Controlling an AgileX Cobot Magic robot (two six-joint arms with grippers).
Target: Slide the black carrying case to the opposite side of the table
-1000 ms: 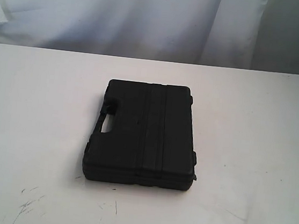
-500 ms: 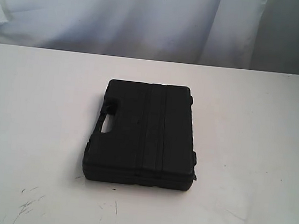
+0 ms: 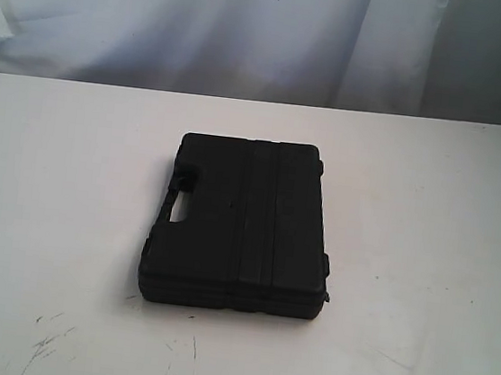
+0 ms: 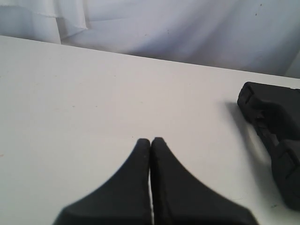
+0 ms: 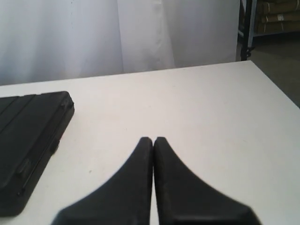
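— So, where was the black moulded-plastic carrying case (image 3: 239,224)?
— Flat near the middle of the scuffed white tabletop (image 3: 428,217), ribbed lid up, handle cutout on its left.
— And the grippers?
— The left gripper (image 4: 150,140) and right gripper (image 5: 153,139) had smooth, tapered black jaws pressed together, clear of the case.

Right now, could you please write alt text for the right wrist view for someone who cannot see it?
The right gripper, shut and empty, is over the white table. The black case lies flat on the table, apart from the gripper, with a white curtain behind.
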